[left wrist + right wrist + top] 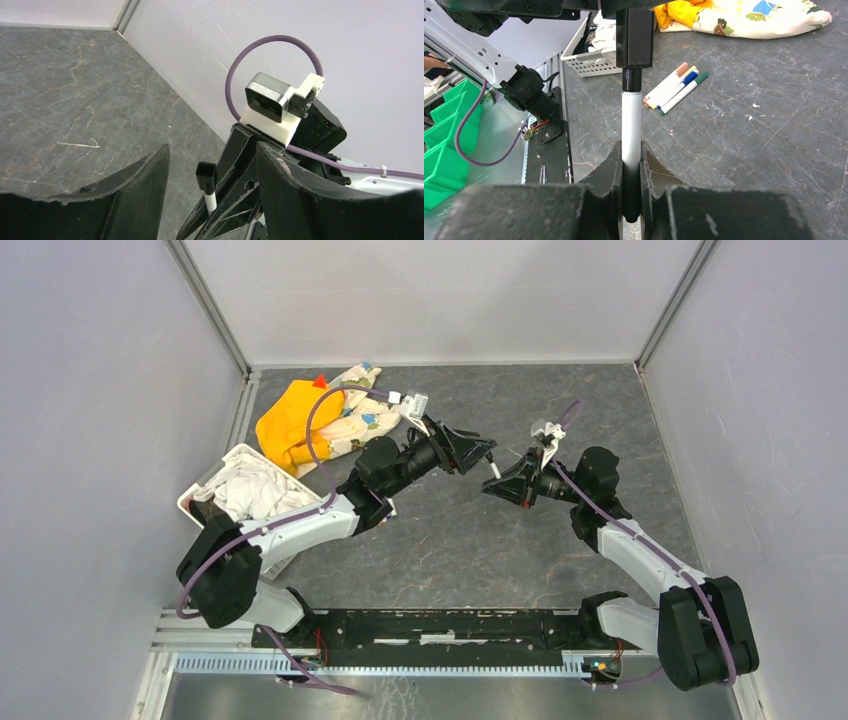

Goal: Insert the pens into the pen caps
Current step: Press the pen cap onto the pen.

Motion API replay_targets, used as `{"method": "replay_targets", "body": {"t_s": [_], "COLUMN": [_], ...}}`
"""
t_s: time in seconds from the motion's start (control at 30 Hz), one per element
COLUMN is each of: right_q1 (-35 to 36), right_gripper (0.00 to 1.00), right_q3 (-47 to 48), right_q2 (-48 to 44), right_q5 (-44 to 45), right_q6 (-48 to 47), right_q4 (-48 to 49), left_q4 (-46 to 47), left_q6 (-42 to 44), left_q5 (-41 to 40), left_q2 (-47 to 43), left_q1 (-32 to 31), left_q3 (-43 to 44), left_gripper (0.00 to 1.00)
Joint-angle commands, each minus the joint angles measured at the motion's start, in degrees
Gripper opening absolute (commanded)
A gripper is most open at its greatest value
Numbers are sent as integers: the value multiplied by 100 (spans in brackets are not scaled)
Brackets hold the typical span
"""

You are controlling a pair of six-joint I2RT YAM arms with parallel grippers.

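Closest to me in the right wrist view, the right gripper (631, 152) is pinched nearly shut on the white barrel of a pen (631, 115). It holds the pen low down, so most of the length stands out ahead of the fingers. Beneath it lies the grey table (749, 150).

The left gripper (212, 155) faces it from the other side. Its jaws stand well apart, one on each side of the pen's end, and I see a gap on both sides, so it has hold of nothing.

On the table near the white basket, four capped pens (676, 87) lie side by side, well apart from the work.

The black cap (634, 35) sits on the tip of the held pen, up in the air between the two grippers. A short dark neck shows between cap and barrel, so I judge it is not pushed fully home.

To do this well, I would centre the left jaws squarely on the cap and close gently. Then I would push straight along the pen's axis while the right side stays firm. Any sideways angle could bend the pen out of the grip.
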Motion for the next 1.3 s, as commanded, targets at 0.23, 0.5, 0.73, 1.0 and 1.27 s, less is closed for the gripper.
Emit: {"method": "replay_targets", "body": {"t_s": [0.23,0.5,0.73,1.0,1.27], "right_q1": [-23,-25,-17,-20,-61], "right_gripper": [0,0,0,0,0], "right_q3": [-38,-46,-48,-156,-244], "right_q2": [-33,-18,-3,-80,177], "right_q5": [-107,-95,-81,-104,-762], "right_q6": [176,195,220,317,835], "right_q4": [434,464,463,785,2406], "left_q4": [331,366,434,358,401], "left_q6": [13,-68,-103,36,338], "left_q5": [315,459,592,1041,2625], "left_q2": [241,372,474,633,1057], "left_q1": [-7,-15,-24,-39,-383], "left_q3": [277,356,389,445,103], "left_gripper": [57,50,27,2,2]}}
